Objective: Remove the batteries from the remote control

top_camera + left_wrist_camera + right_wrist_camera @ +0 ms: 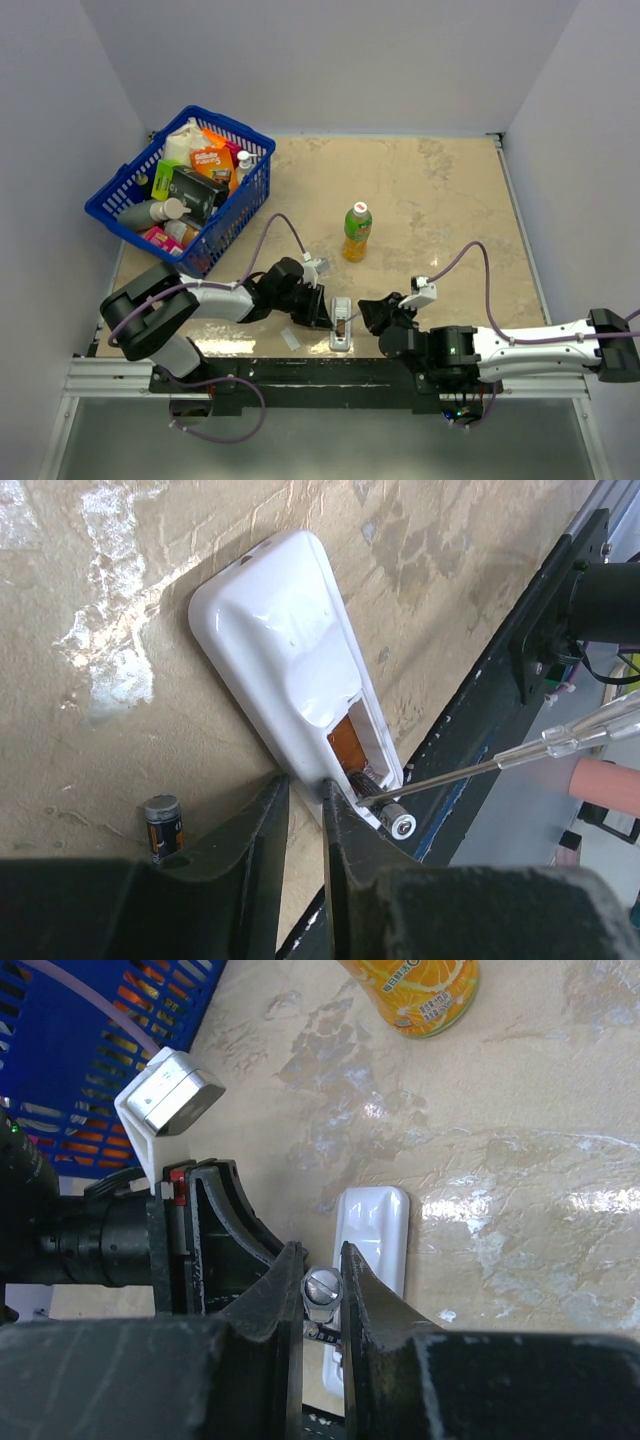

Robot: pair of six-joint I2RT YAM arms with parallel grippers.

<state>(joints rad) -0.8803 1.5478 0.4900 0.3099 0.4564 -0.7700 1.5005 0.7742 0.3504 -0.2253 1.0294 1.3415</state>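
Observation:
The white remote control (341, 322) lies back up at the table's front edge, its compartment open. One battery (386, 817) sits in the near end of the recess, metal end out. A second battery (163, 825) rests on the table left of my left fingers. My left gripper (307, 795) is pinched on the remote's near side wall. My right gripper (322, 1282) is shut on a thin grey screwdriver (440, 777), whose tip touches the battery in the recess. The remote (375, 1230) shows beyond the right fingers.
A small flat white piece (290, 339) lies left of the remote. A green bottle (357, 231) stands mid-table. A blue basket (185, 190) full of packages sits at the back left. The black front rail (480, 710) runs just beside the remote.

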